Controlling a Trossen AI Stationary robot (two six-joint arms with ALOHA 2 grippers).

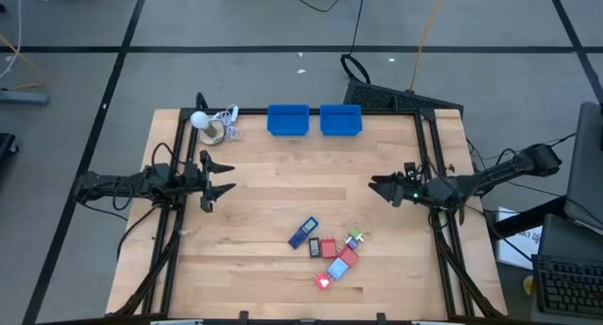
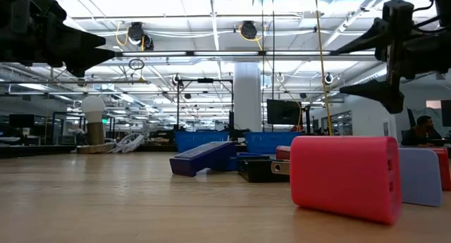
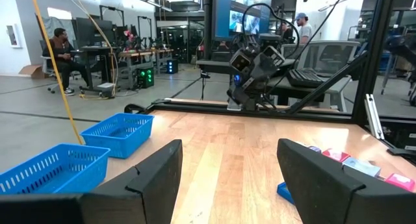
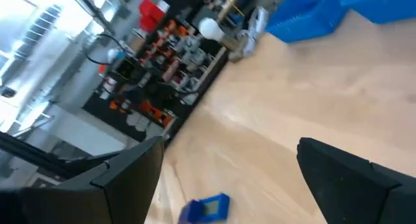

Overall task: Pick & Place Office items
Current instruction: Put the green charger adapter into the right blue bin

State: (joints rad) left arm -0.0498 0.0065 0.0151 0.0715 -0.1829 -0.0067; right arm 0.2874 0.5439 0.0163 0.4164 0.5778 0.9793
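The office items lie in a loose cluster on the wooden table toward its near edge. They include a dark blue rectangle, a black rectangle, red blocks [image 1: 328, 248], a light blue block [image 1: 336, 268] and a green-white bit [image 1: 354, 238]. In the low view a red block [image 2: 345, 176] lies flat closest to the camera, with the light blue block [image 2: 421, 174] and a dark blue rectangle [image 2: 201, 158] behind it. My left gripper [image 1: 221, 179] [image 3: 227, 178] hovers open over the table's left side. My right gripper [image 1: 379, 186] [image 4: 227, 178] hovers open over the right side, beyond the cluster, and a dark blue piece [image 4: 207, 208] shows below it.
Two blue plastic bins [image 1: 288, 119] [image 1: 340, 119] stand side by side at the far edge. A white ball with a coiled cord [image 1: 212, 125] sits at the far left corner. Bare wood lies between the grippers. People sit in the room beyond the table.
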